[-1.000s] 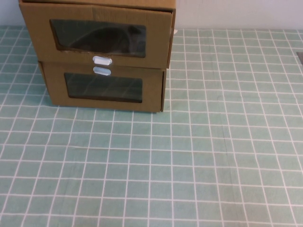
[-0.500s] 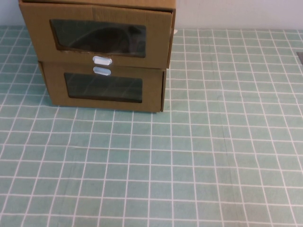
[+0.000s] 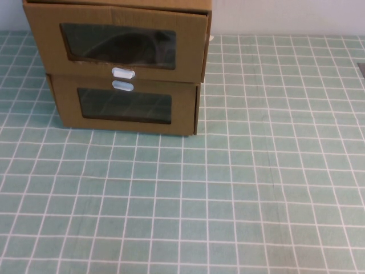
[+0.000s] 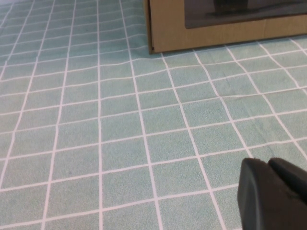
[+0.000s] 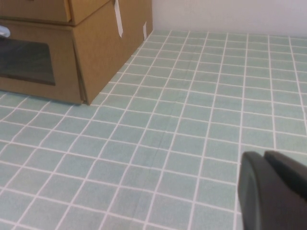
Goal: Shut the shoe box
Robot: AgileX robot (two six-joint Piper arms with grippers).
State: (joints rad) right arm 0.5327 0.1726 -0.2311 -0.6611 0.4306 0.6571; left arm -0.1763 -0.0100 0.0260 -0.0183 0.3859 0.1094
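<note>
Soft, even light, faint shadows, slight haze, both windows dim.

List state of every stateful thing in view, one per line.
shoe box: top of the stack, drawer front sits flush with the box below, looks shut.
lower cardboard box: drawer front sits flush with the one above, looks shut.
left gripper: low over the tablecloth, away from the boxes, holding nothing.
right gripper: low over the tablecloth, off to the stack's right, holding nothing.

Brown shoe box (image 3: 117, 43), green-checked tablecloth (image 3: 256, 188)
</note>
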